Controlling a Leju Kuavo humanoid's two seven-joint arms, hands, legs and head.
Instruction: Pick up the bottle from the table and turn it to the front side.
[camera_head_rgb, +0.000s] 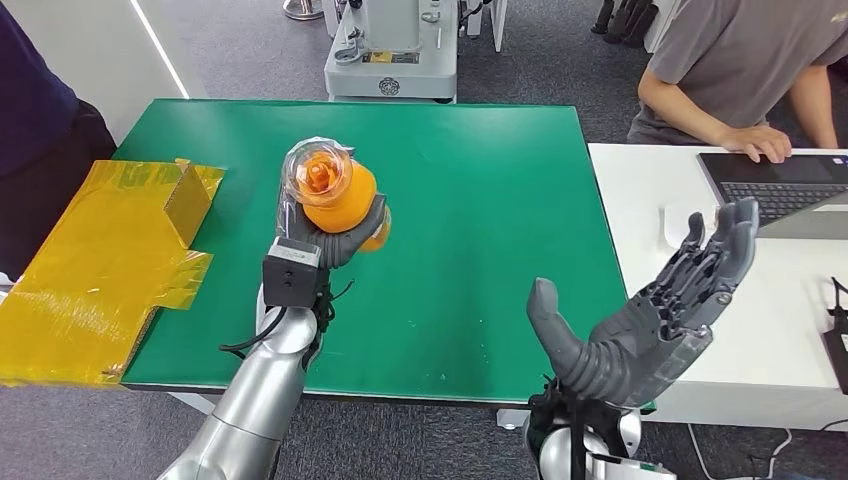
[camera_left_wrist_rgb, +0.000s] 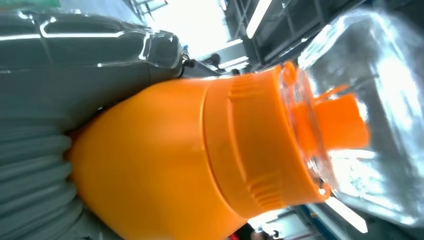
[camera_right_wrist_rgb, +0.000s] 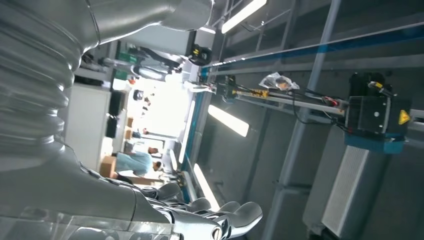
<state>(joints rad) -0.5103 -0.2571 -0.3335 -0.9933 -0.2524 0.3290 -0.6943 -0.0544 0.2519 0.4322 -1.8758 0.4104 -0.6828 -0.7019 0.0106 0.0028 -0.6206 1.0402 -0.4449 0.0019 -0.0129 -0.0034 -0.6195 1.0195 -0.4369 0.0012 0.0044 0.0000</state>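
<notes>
My left hand (camera_head_rgb: 335, 240) grips the orange bottle (camera_head_rgb: 335, 190) above the green bench (camera_head_rgb: 480, 250), while my right hand (camera_head_rgb: 655, 320) is spread open, holding nothing.

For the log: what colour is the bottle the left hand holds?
Orange bottle, with a clear cap; the left wrist view shows it best.

The left hand (camera_head_rgb: 335, 235) is raised with its fingers wrapped in a grip; the right hand (camera_head_rgb: 650, 320) is lifted, palm open, fingers spread.
</notes>
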